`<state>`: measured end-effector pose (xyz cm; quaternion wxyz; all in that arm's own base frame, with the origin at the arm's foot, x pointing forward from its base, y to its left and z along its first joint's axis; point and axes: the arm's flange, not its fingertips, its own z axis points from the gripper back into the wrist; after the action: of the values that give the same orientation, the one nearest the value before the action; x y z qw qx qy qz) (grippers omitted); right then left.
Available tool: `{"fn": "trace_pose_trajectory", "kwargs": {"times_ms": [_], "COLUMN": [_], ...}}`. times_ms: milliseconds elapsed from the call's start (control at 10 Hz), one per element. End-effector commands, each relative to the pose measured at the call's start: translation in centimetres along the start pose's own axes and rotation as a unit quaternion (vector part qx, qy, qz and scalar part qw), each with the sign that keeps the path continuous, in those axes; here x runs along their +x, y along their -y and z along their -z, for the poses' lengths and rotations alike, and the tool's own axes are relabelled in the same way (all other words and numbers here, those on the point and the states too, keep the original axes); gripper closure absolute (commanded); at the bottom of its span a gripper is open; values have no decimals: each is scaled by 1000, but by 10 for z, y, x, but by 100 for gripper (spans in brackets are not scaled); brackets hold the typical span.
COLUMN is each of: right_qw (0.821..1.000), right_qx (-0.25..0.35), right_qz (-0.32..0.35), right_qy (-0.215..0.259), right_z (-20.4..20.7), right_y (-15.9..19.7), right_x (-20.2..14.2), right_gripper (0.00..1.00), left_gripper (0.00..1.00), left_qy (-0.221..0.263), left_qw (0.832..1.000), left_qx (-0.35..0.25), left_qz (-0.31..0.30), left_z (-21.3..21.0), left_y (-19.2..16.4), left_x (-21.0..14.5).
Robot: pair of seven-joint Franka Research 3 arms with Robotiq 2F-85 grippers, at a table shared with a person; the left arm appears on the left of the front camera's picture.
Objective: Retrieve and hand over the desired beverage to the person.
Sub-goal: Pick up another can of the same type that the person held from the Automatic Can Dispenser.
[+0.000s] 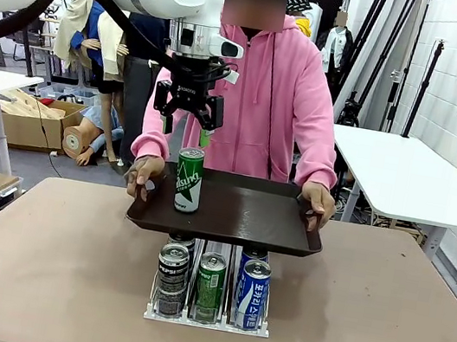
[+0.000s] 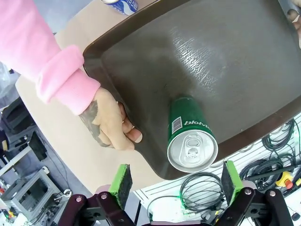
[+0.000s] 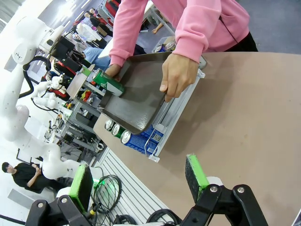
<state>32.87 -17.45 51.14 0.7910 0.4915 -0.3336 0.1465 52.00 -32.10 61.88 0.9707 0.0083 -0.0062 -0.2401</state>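
over the tray point(image 1: 290, 225), directly above the green can point(image 1: 188, 180), the left gripper point(image 1: 187, 122) hangs with jaws apart, holding nothing. the can stands upright near the tray's left end, beside the person's hand point(image 1: 145, 176) gripping that edge. well away from the tray, the right gripper point(image 3: 138, 181) is likewise spread and empty. hazard: the tray is carried in mid-air above the can rack point(image 1: 205, 323), so a tilt, or a pad clipping the rim, could topple the can.

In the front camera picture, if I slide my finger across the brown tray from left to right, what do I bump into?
A hand holding the tray → the green can standing on it → a bare stretch of tray → the person's other hand.
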Motion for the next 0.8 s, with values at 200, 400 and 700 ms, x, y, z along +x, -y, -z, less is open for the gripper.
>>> {"fn": "trace_pose_trajectory", "kwargs": {"times_ms": [200,400,700], "right_qw": [1000,1000,1000], "right_qx": [10,10,10], "right_qz": [-2,-2,-2], "right_qy": [12,12,12], "right_z": [0,0,0], "right_y": [0,0,0], "right_x": [2,2,2], "right_gripper": [0,0,0], "left_gripper": [0,0,0], "left_qy": [7,7,7], "left_qw": [1000,1000,1000], "left_qx": [-5,-5,-18], "left_qz": [0,0,-4], "left_z": [-2,-2,-12], "left_y": [1,1,-5], "left_x": [-1,-1,-8]}}
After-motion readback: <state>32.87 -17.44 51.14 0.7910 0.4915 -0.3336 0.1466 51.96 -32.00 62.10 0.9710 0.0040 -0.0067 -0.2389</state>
